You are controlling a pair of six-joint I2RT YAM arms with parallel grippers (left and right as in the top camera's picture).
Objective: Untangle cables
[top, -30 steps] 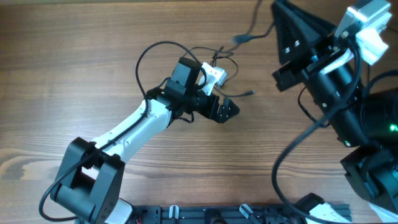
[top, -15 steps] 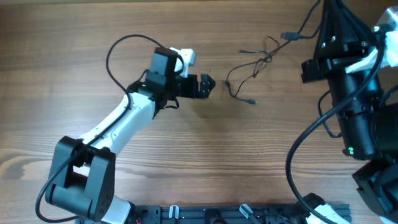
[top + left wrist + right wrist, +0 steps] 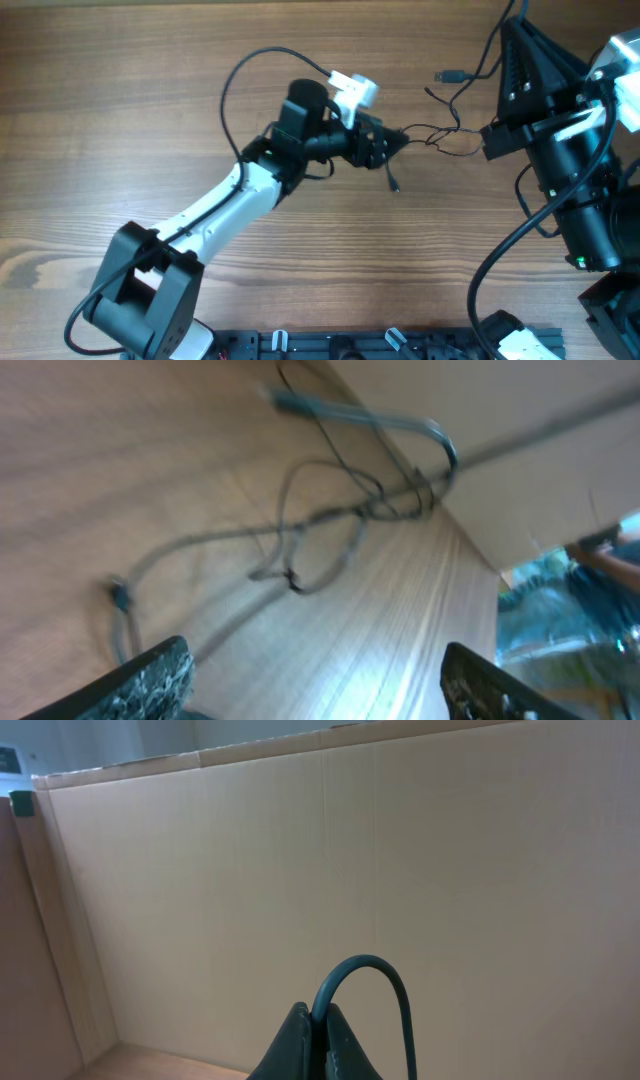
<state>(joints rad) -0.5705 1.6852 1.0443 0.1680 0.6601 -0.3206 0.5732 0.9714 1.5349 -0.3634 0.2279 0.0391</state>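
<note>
- Grey-black cables (image 3: 440, 135) are hanging, from overhead, above the wooden table (image 3: 120, 100) toward its far side, between your two arms. One plug end (image 3: 445, 76) is pointing left and another is hanging nearer you.
- Half a second ago your left gripper (image 3: 388, 148) was standing well apart from the tangle. It is now sitting further right, overlapping the tangle's left end, though you cannot tell from above whether it is touching. The tangle itself is stretching out thinner toward the right arm than before.
- Your right gripper (image 3: 506, 30) is pointing at the far edge, with a strand rising up to it. Bare wood is lying open left of the left arm and on the near side of the tangle. Past the tangle you are getting little room before the far edge.
- From the left wrist, your fingers (image 3: 160, 670) are standing wide apart with nothing clamped between them. The cables are hanging ahead in loose, crossing loops, blurred, and one plug end is sitting just beside the left-hand finger. A cardboard wall (image 3: 540, 480) is rising close behind the tangle.
- From the right wrist, your fingers are pressing together and pinching one of the cables, which is arching over in a small loop above them. The cardboard wall is filling everything beyond.
</note>
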